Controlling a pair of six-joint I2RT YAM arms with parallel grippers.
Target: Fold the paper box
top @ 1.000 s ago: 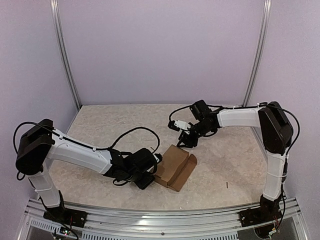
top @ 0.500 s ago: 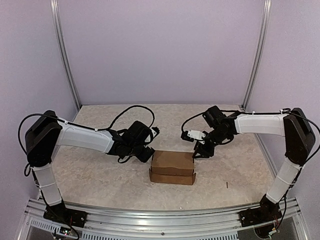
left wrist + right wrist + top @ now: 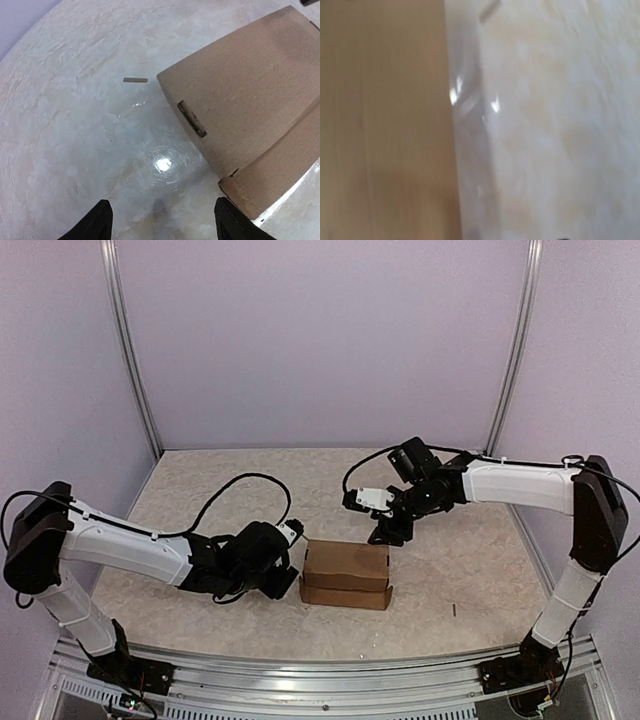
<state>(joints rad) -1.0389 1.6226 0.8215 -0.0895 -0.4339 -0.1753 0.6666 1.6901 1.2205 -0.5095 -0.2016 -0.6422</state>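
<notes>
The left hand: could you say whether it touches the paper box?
Cannot tell: in the left wrist view, a fingertip of the left hand borders the paper box, depth unclear.

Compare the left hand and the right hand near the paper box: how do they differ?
The left hand sits low at the left end of the paper box; the right hand hangs by its far right corner. The left hand is open and empty; the right hand is too, though its wrist view is blurred. Neither visibly grips it.
</notes>
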